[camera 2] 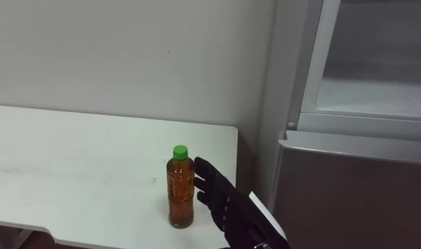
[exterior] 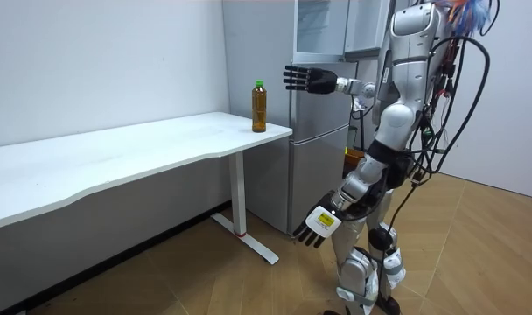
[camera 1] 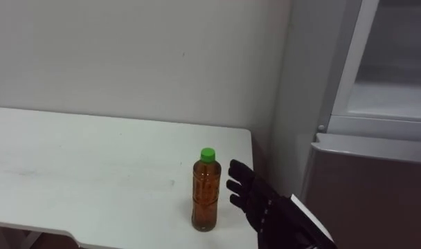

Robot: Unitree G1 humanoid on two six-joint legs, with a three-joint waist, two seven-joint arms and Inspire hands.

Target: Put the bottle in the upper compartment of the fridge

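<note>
A bottle (camera 1: 206,194) of brown drink with a green cap stands upright on the white table (camera 1: 93,159), near its right front corner. My right hand (camera 1: 248,194) is raised just to the right of the bottle. Its fingers are straight and point forward, and there is a small gap to the bottle. In the room view the same hand (exterior: 308,80) reaches out level with the bottle (exterior: 259,107). My left hand (exterior: 317,223) hangs low by my side with relaxed fingers and holds nothing. The grey fridge (camera 1: 377,173) stands right of the table, and its upper compartment (camera 1: 394,69) shows a pale inside.
A white wall runs behind the table. A narrow gap separates the table's right edge from the fridge side. I stand on the wooden floor in front of the fridge, facing the table's corner.
</note>
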